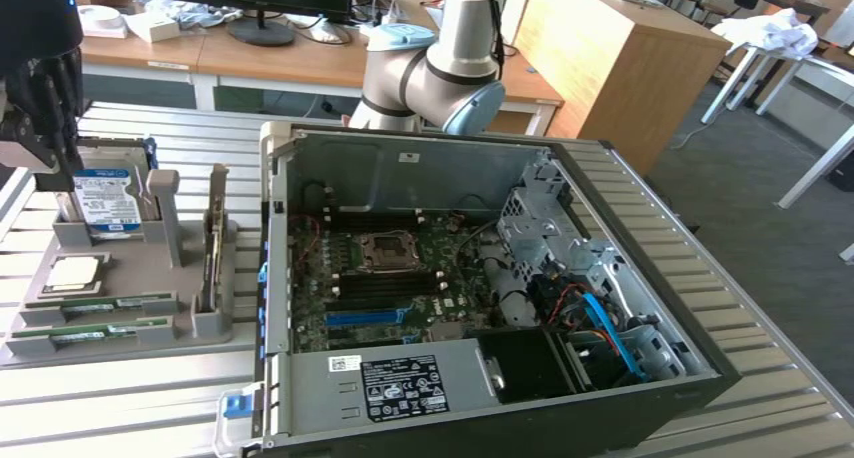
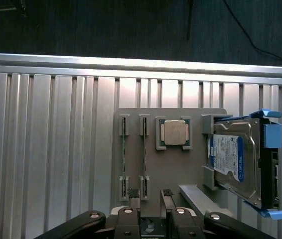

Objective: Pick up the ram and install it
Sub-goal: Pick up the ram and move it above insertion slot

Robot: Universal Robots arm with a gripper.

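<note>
Looking from outside: gripper (image 1: 44,158) hangs above the hard drive (image 1: 107,203) at the grey tray's (image 1: 127,273) far end
Ram (image 1: 100,303): seated in a near tray slot with a twin stick alongside, apart from the gripper, beside the open computer case (image 1: 400,168)
Wrist view: fingers (image 2: 133,209) spread apart, nothing between them; ram (image 2: 124,159) edge-on near the processor (image 2: 175,132)
Doing it well: probably centre over one stick, pinch its flat faces, stay clear of its twin

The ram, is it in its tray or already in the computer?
In the tray. Two green ram sticks sit in slots of the grey tray, beside the processor chip, outside the open computer case.
</note>
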